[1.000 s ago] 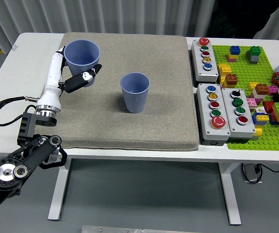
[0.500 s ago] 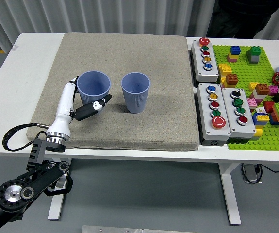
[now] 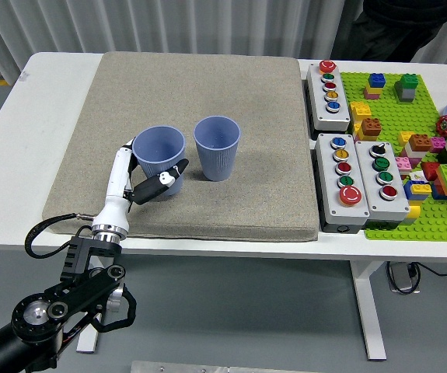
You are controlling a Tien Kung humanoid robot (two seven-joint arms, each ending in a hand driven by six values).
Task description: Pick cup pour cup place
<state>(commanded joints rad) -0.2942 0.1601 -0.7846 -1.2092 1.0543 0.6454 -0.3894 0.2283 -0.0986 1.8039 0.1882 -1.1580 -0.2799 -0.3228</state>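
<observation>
Two blue ribbed cups stand upright on the grey mat (image 3: 207, 85). The left cup (image 3: 158, 152) is held by my left hand (image 3: 150, 177), whose white and black fingers wrap its lower side from the left and front. The second cup (image 3: 217, 148) stands free just to the right of it, a small gap between them. My left arm comes up from the lower left corner. The inside of both cups looks empty from here.
Three grey button boxes (image 3: 328, 85) (image 3: 361, 183) lie right of the mat. A green baseplate (image 3: 410, 132) with several coloured bricks fills the far right. A person in dark clothes (image 3: 398, 27) stands at the far side, top right.
My left hand has carried the held cup from the mat's far left corner down and right, until it stands beside the second cup. The second cup has not moved.
</observation>
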